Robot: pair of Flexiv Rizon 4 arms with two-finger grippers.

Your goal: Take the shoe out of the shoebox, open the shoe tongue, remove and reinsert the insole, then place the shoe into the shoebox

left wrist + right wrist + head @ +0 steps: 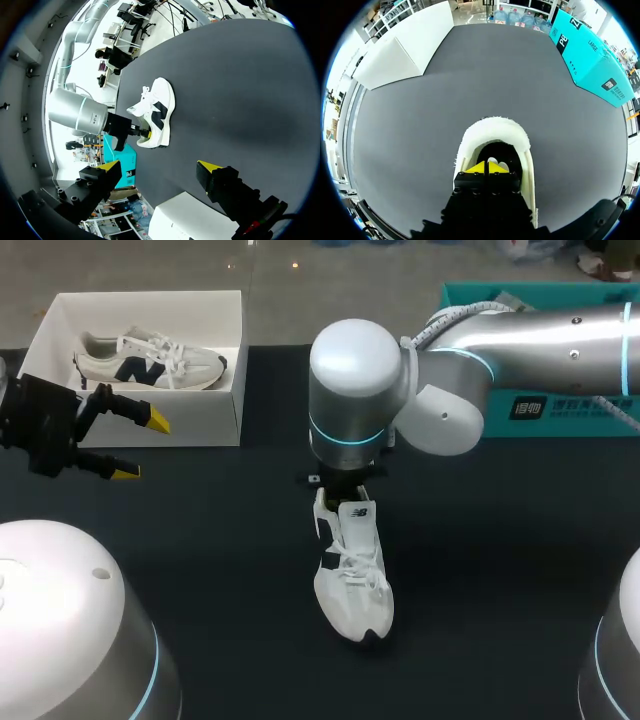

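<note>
**Shoe** (pixel 352 565), white with dark trim. It stood upright on the table (pixel 500 560), well apart from the shoebox (pixel 205 425), off that box's front right corner.

**Second shoe** (pixel 150 360). It lay on its side inside the shoebox.

**Right gripper** (pixel 487 168). The yellow tips were pressed together inside the first shoe's heel opening. Whether they pinched the insole could not be told.

**Left gripper** (pixel 140 446). The jaws were spread and empty, just in front of the shoebox.

**Risk.** Nothing steadied the shoe. If the tips had caught the lining or a glued insole, a pull would probably have lifted or dragged the whole shoe. If they had caught nothing, they would have come out bare.
</note>
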